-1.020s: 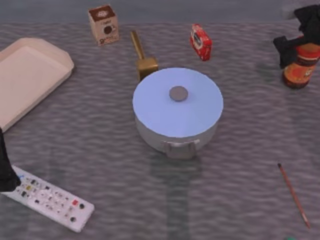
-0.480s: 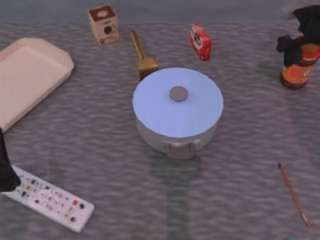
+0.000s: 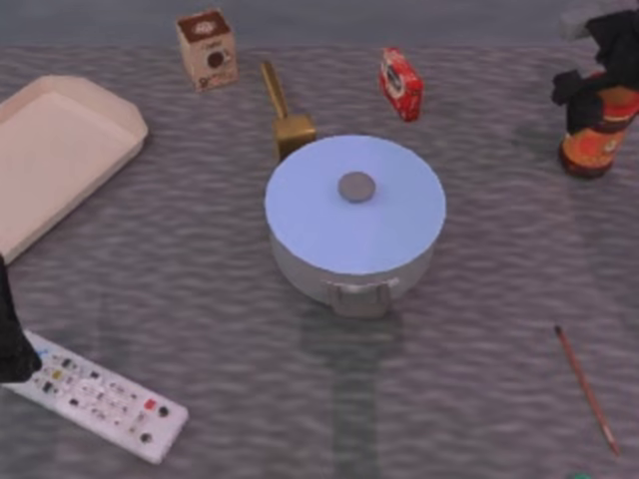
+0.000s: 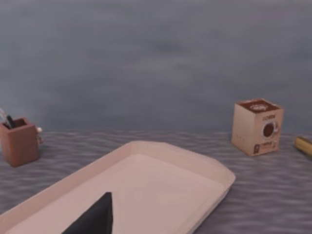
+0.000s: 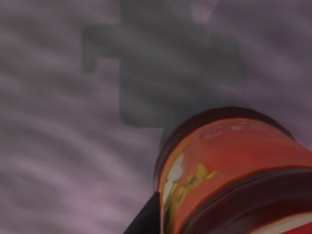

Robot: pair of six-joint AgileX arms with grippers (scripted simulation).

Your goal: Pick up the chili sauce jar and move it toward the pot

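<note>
**Jar held at the far right, pot waiting in the middle**

The right gripper (image 3: 589, 92) is at the far right of the table. Its fingers are clenched around the top part of the chili sauce jar (image 3: 593, 135), just under the red lid. The jar stands upright. I cannot tell if it rests on the table or is lifted a little. Holding it high up near the lid keeps the sauce level, and it leaves the bottom of the jar free for setting down.

In the right wrist view the jar (image 5: 234, 175) fills the lower right of the picture, with a dark finger beside it.

The pot (image 3: 354, 220) sits in the middle of the table, well apart from the jar. It has a pale blue lid and a handle that points to the near side. The way from the jar to the pot is bare table, so there is room to move left. The red-and-white box (image 3: 400, 84) stands far of that path and the pencil (image 3: 587, 389) lies near of it. The jar starts very close to the right edge.

The left gripper (image 3: 10, 339) is parked at the near left, just by the remote (image 3: 100, 399), and I cannot tell whether its fingers are apart or together.
</note>
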